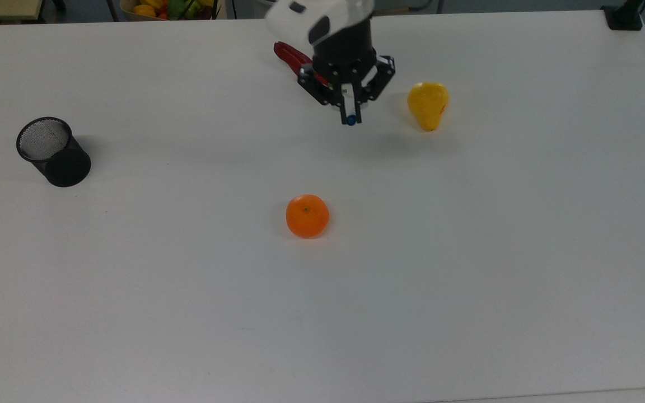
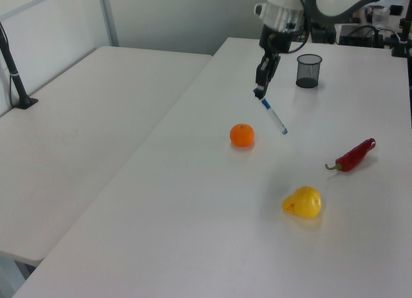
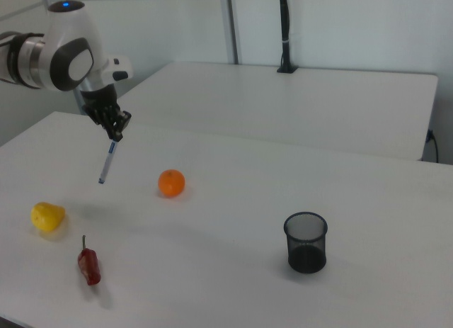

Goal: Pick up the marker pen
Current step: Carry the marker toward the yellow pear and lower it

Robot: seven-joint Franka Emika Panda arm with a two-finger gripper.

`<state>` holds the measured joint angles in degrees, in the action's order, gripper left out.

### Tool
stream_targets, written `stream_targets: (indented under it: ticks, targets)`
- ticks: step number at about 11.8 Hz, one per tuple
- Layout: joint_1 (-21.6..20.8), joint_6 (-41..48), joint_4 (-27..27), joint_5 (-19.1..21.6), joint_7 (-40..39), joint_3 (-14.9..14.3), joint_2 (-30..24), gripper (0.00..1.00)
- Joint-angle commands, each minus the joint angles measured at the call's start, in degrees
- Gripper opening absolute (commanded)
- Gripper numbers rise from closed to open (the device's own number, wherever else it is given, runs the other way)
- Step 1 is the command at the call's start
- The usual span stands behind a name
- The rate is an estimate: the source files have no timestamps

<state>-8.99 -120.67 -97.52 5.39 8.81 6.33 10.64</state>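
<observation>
In the left view the gripper (image 2: 260, 91) is clamped on the top end of the marker pen (image 2: 273, 116), which hangs tilted below it, clear of the table (image 2: 193, 214). The orange (image 2: 242, 135) lies below-left of the gripper, the chili pepper (image 2: 353, 155) and pear (image 2: 302, 202) lower right.

A lab or office: plain white tables (image 2: 96, 105), partition walls (image 3: 340, 23), and cabled equipment (image 2: 367, 31) behind.
</observation>
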Motion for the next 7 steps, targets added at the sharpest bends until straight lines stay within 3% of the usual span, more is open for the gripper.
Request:
stream_targets:
  ticks: [1, 7]
  targets:
    - [-2.7, 0.6, 0.7, 0.6, 2.7, -0.3, 5.1, 0.01]
    - [-5.7, -0.3, 0.8, -0.6, 5.5, -0.2, 11.2, 0.01]
